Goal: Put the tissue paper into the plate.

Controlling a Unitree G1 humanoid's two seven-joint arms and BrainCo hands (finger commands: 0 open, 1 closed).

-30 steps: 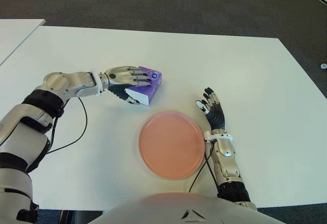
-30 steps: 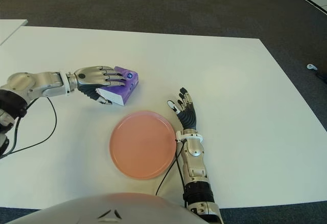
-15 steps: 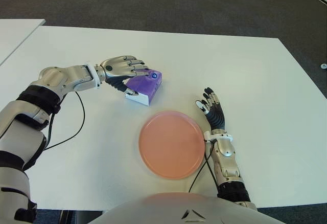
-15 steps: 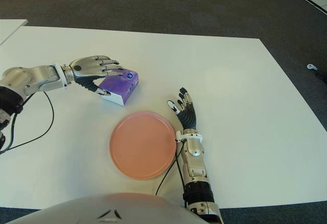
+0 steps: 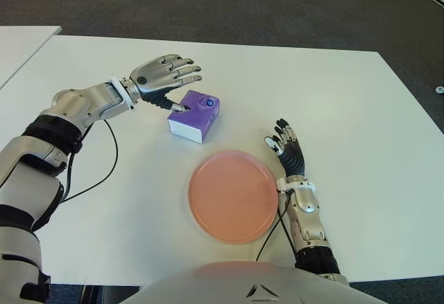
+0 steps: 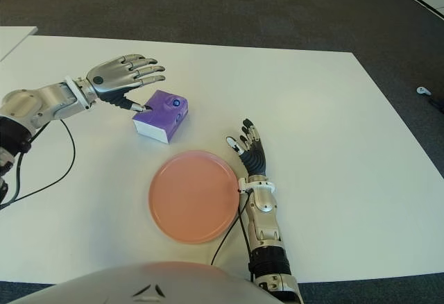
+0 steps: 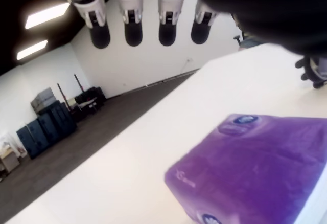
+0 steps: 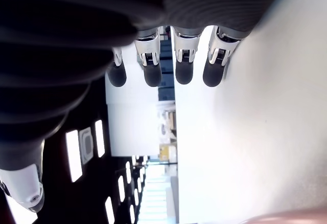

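So the purple tissue pack (image 5: 195,116) sits on the white surface (image 5: 333,96) just beyond the pink plate (image 5: 233,195), outside it. The left hand (image 5: 164,80) is nearest, fingers spread, thumb hovering over the pack's left edge. The right hand (image 5: 286,148) shows beside the plate's right edge, fingers straight, empty.

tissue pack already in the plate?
No, the purple tissue pack lies on the table beyond the pink plate, with the open left hand just above it.

no legible text, logo marks unreadable
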